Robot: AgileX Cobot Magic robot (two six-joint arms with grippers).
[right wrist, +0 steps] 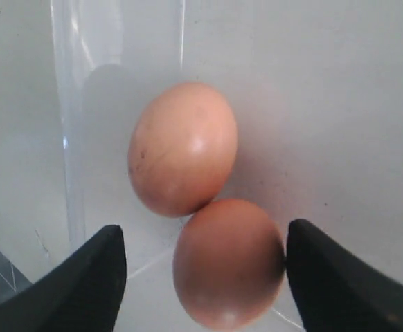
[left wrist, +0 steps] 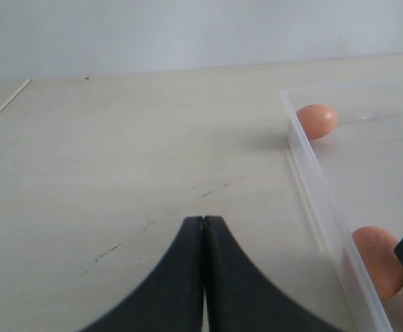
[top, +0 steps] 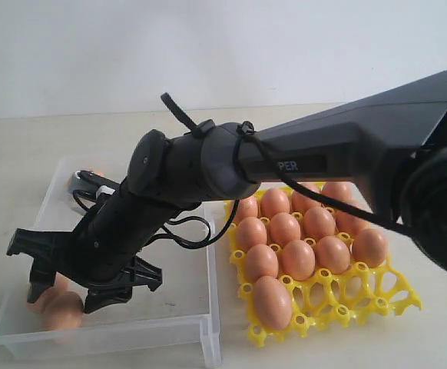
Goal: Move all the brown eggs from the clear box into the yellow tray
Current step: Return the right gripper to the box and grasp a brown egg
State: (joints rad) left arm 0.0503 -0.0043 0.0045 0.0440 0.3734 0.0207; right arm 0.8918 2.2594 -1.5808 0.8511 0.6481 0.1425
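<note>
Far left first: the left fingers (left wrist: pixel 187 277) are pressed shut with nothing between them. They hang over bare pale tabletop (left wrist: pixel 118 159), just outside the wall of the shallow clear plastic box (left wrist: pixel 312 180). My guess is they're parked there so they don't get in the other arm's way.

Inside the box I count three smooth reddish brown eggs (top: pixel 64 311). One sits alone by the far wall (left wrist: pixel 317 120), and two sit touching each other in the near left corner.

The right arm reaches across the middle into that corner. Its right fingers (right wrist: pixel 84 283) are spread wide open, one on each side of the nearer egg (right wrist: pixel 229 266), not gripping it. Looks like lining up a grab to me. The neighbour egg (right wrist: pixel 182 149) leans on it, so it could roll when that one lifts.

The black arm casing (top: pixel 339 142) shows white letters "PER", with the start hidden behind a black cable (top: pixel 243 142). I can't read any writing anywhere else.

On the right, the bright yellow openwork plastic egg tray (top: pixel 362 296) sits just beside the box, which makes for a short carry. It's mostly full, one egg per cup. The only empty cups I can see are in the near row.
</note>
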